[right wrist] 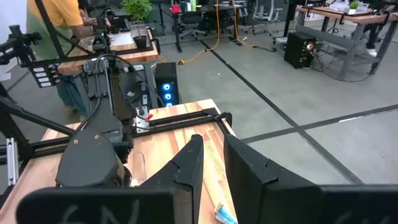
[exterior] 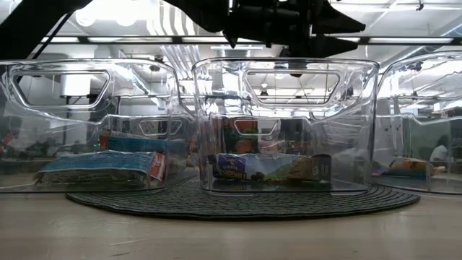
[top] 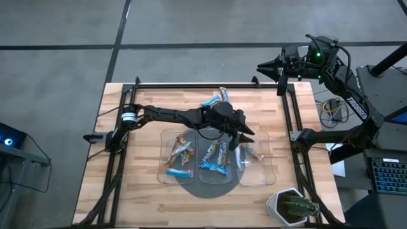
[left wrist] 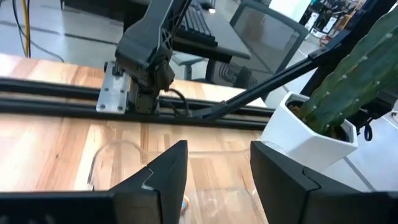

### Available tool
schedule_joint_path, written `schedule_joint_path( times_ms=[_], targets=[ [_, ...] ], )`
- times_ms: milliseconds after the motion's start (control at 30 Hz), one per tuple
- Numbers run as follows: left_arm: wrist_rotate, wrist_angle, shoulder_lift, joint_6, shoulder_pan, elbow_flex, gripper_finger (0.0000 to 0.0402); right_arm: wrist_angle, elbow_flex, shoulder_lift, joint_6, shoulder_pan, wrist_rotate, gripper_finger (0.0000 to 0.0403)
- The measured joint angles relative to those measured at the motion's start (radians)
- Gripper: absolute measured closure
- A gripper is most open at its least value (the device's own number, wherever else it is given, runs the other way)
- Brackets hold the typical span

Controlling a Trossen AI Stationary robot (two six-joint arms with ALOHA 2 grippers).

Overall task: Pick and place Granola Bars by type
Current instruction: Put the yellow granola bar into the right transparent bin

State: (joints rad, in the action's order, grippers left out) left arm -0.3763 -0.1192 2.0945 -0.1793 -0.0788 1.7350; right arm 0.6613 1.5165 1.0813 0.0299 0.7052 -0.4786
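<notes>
Three clear plastic trays (top: 219,177) are set on a round dark mat (top: 191,186), each containing foil-wrapped granola bars (top: 213,159). Left end effector (top: 245,138) is held open, empty, above right-hand tray.

You get one camera straight overhead, one level at table height close to the clear trays (exterior: 285,123), which both share.

Bright overhead strip lights, glare on clear trays (exterior: 285,123), wrist views w/ blurred edges.
</notes>
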Motion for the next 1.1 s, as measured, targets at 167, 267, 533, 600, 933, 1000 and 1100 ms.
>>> schedule_joint_path(
  times_ms=[167, 267, 533, 600, 933, 1000, 1100],
  targets=[
    [0.000, 0.012, -0.015, -0.003, 0.000, 0.016, 0.0273, 0.000, 0.000, 0.000, 0.000, 0.000, 0.000, 0.0346],
    [0.000, 0.007, -0.045, -0.002, -0.003, 0.030, 0.0314, 0.000, 0.000, 0.000, -0.001, 0.000, 0.000, 0.0346],
    [0.001, 0.087, -0.145, 0.061, -0.007, 0.030, 0.0398, 0.002, 0.000, 0.000, 0.001, 0.000, 0.000, 0.0346],
    [0.012, 0.160, -0.190, 0.099, -0.007, 0.029, 0.0401, 0.007, 0.000, 0.000, 0.004, 0.000, 0.000, 0.0346],
    [0.169, 0.443, -0.474, 0.279, -0.019, 0.014, 0.0401, 0.036, 0.000, 0.000, 0.007, 0.000, 0.001, 0.0346],
    [0.198, 0.444, -0.536, 0.279, -0.024, -0.008, 0.0401, 0.037, 0.000, 0.003, 0.000, 0.000, 0.004, 0.0346],
    [0.296, 0.458, -0.631, 0.284, -0.025, -0.062, 0.0401, 0.039, 0.000, 0.022, -0.084, 0.000, 0.020, 0.0346]
  ],
)
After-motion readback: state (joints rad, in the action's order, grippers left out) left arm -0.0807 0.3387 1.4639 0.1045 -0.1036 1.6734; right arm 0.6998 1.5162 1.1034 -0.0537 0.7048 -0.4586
